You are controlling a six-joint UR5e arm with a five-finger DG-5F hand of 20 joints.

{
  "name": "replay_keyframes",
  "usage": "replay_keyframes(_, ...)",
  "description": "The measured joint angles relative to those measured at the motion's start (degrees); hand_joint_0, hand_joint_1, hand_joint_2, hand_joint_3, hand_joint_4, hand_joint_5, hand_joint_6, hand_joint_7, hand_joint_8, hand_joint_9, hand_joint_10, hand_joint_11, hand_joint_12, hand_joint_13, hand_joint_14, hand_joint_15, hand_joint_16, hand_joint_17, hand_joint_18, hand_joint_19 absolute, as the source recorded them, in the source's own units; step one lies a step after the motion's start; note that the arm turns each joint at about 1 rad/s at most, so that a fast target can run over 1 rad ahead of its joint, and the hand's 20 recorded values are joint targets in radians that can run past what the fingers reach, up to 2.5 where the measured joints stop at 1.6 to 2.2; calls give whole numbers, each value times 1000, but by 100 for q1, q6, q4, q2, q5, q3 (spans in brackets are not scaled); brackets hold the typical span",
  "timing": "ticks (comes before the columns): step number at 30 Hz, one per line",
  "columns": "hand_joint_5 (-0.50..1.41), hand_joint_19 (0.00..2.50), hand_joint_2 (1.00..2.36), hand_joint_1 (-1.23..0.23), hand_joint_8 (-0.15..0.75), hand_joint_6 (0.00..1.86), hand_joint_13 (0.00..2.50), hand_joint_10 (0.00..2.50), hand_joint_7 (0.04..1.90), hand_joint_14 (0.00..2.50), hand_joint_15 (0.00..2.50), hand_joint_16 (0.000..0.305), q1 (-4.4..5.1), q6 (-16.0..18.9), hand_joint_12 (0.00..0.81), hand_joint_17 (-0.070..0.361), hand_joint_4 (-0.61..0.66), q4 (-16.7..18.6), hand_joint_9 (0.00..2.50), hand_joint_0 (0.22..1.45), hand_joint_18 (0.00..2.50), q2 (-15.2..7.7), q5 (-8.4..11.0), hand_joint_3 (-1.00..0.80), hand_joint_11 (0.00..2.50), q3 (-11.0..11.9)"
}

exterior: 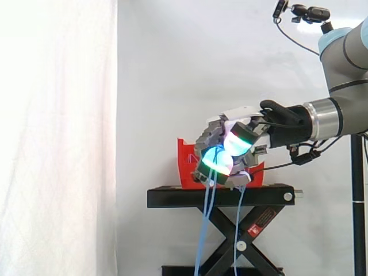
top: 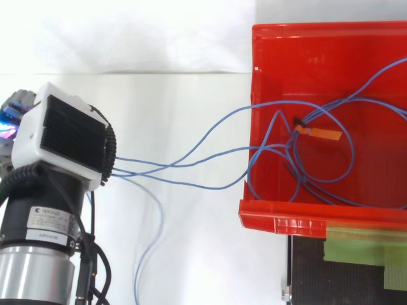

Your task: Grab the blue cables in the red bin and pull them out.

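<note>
Beside the red bin (top: 318,217), out past its front wall, the hand (exterior: 233,144) is seen with its fingers (exterior: 214,161) curled tightly round the blue cables (top: 152,166). The strands are thereby drawn across the rim, while loops are kept inside the bin. Loose lengths are hung down past the black stand (exterior: 218,197). Open room is offered away from the bin. Catching on the rim edge is judged the likeliest trouble.

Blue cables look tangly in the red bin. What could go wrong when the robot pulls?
The blue cables are looped and gathered at an orange tag inside the red bin; pulling might snag them on its front wall and drag the bin.
Strands hanging from the hand pass the stand's crossed legs and could catch.
</note>
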Motion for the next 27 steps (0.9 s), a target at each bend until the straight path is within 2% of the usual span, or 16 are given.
replay_keyframes(9,931,1421,1000,-846,265,387,985,23,786,2239,1159,39,2,-461,295,89,-6,43,948,852,1145,1,-159,-1000,853,156)
replay_keyframes(14,930,1419,1000,-847,264,391,983,24,775,2250,1151,39,1,-1044,295,88,-8,189,946,850,1141,1,-468,-1000,843,407)
replay_keyframes(19,927,1418,1000,-843,261,393,981,24,780,2251,1154,39,-15,-1700,300,89,-15,443,939,847,1134,1,-687,-1000,842,486)
replay_keyframes(23,924,1410,1000,-843,264,400,980,22,773,2251,1148,39,-25,-1823,299,89,-14,542,937,846,1133,3,-725,-1000,837,493)
replay_keyframes(27,921,1417,1000,-842,263,402,979,24,777,2247,1153,39,-34,-1780,299,89,-6,577,935,846,1130,3,-731,-1000,838,494)
